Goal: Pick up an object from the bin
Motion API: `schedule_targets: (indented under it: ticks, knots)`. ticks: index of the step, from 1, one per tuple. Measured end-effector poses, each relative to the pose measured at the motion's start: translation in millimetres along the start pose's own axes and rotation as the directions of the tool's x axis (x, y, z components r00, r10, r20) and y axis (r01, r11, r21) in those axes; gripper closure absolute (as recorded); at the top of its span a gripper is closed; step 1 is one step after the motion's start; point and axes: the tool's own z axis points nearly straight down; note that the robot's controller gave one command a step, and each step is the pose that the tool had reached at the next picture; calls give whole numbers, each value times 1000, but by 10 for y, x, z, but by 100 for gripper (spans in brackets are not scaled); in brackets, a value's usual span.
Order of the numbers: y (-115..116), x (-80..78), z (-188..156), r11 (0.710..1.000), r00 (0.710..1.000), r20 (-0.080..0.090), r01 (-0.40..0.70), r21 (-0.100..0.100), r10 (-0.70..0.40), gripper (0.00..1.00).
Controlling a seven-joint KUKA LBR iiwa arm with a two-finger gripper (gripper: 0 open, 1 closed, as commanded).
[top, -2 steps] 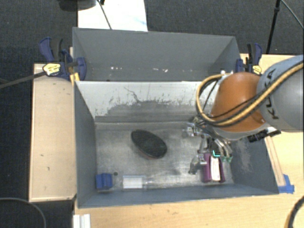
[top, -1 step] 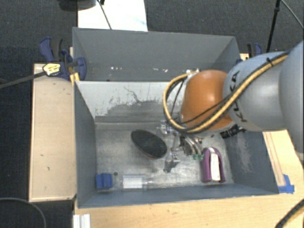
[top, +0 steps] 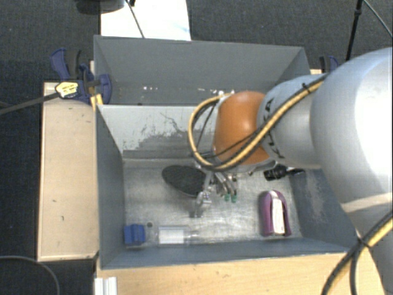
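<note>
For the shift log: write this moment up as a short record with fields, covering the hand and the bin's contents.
hand: low over the middle of the bin, under the orange wrist cover
nearest thing: dark flat oval thing, just to the view's left of the hand
other things: purple and white container at the right; clear tube with a blue cap along the front wall
grasp: cannot tell

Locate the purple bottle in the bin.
In the camera view the purple bottle lies at the bin's lower right, right of the tool and apart from it.
</note>
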Motion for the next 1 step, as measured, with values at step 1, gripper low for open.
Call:
schedule_targets:
  ticks: [1]
  knots:
    - [-1,7,-16,1000,1000,-3,1,0,-1,100]
